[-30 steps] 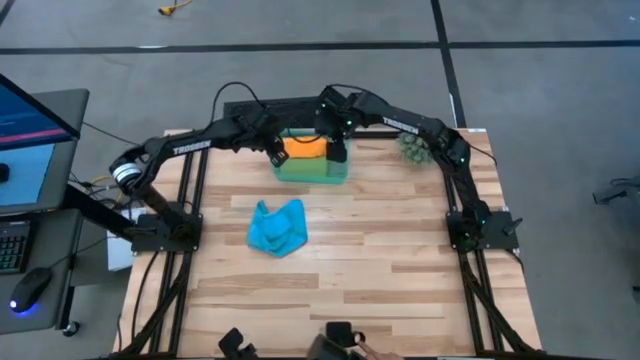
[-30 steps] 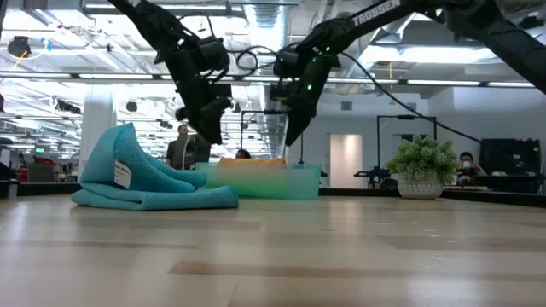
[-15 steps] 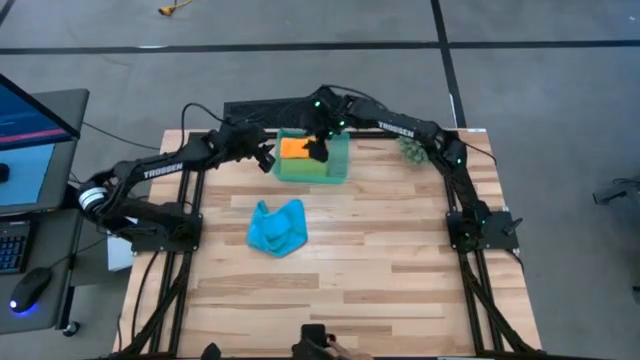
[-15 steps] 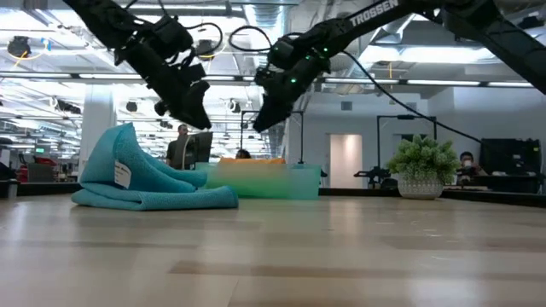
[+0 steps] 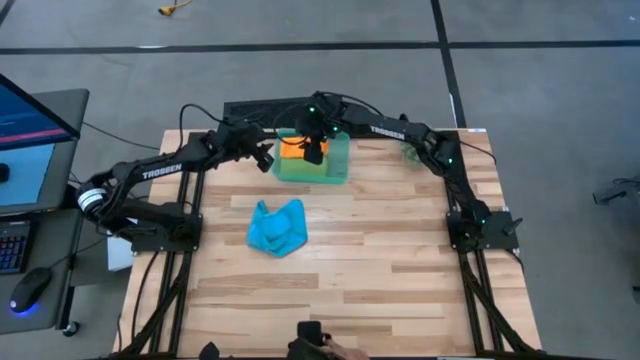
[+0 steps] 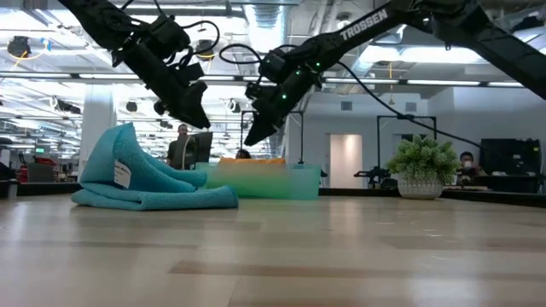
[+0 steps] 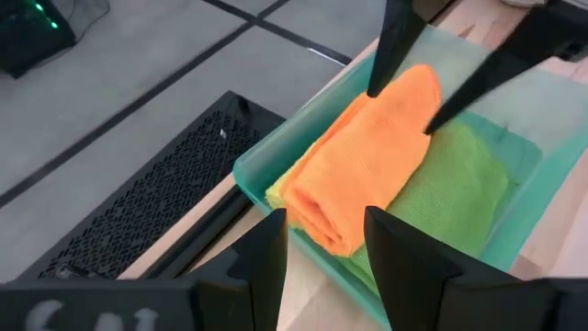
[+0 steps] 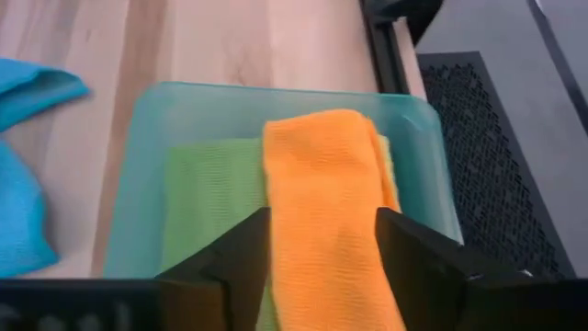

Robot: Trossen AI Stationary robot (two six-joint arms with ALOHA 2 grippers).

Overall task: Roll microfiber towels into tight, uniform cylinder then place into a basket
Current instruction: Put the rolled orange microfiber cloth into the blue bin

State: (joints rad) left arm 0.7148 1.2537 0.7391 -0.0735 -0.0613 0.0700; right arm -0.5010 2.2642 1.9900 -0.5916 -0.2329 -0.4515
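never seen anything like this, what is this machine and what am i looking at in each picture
It is a robot with two dark arms at a wooden table. Each arm ends in a two-finger end effector. Its job is rolling towels and putting them in a basket.

One picture looks straight down from above, one looks level across the tabletop, and two come from small cameras on the arms' wrists.

The teal basket at the far edge holds a rolled orange towel lying on a green towel, with a yellow towel peeking out beneath. A crumpled blue towel lies loose on the table.

The right end effector hangs open above the orange roll, holding nothing. The left end effector hovers open beside the basket, also holding nothing.
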